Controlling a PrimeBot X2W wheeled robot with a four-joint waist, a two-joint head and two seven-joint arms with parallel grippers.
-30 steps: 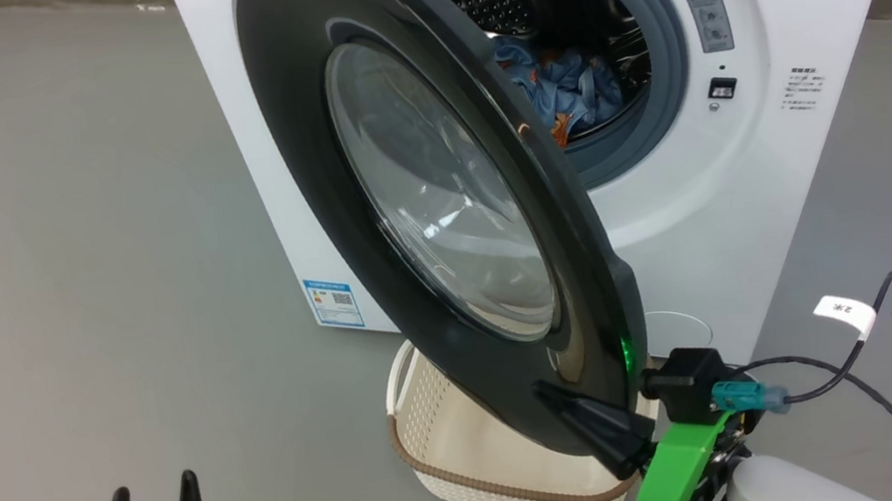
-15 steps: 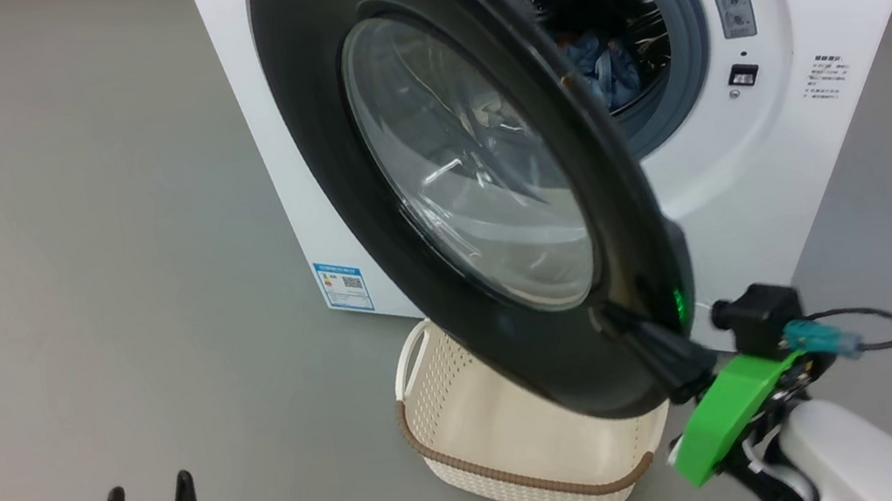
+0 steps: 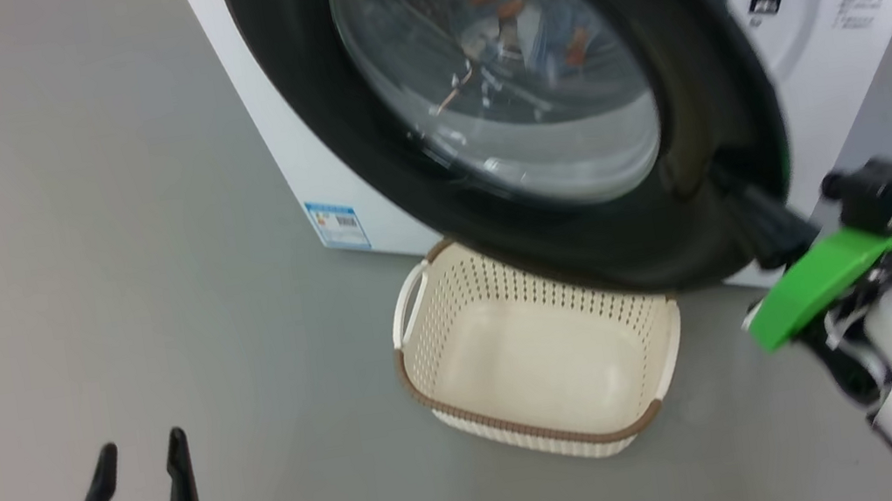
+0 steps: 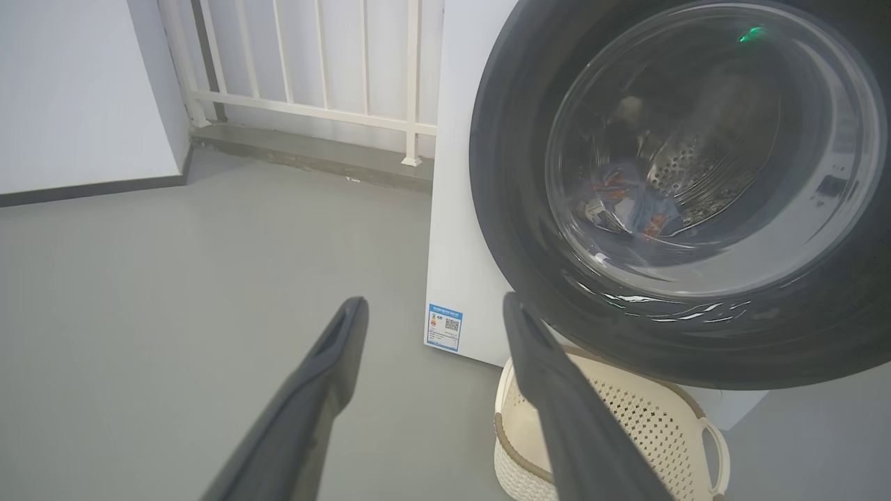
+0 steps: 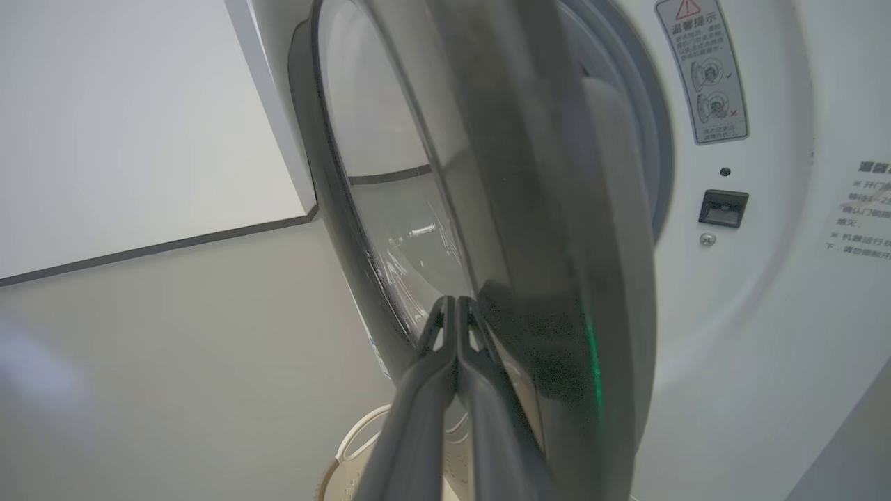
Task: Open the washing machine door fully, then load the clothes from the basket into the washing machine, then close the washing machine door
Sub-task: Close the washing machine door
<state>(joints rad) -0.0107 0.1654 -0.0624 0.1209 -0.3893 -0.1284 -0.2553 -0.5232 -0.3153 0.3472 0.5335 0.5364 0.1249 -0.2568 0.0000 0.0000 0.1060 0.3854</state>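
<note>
The washing machine door (image 3: 501, 83) sits most of the way across the opening but isn't latched (you can see a gap on the latch side in the right wrist view). The clothes (image 4: 626, 205) show through it, lying in the drum (image 4: 696, 160). The basket (image 3: 505, 290) is on the floor (image 3: 101, 249) right under the door, and it's empty. So opening and loading look done, and only shutting the washing machine (image 5: 752, 313) is left. The right gripper (image 5: 456, 309) has its fingers pinched together on nothing, tips against the door's outer face near the lower rim. The left gripper (image 3: 141, 446) is spread wide over the floor, well apart from everything.
</note>
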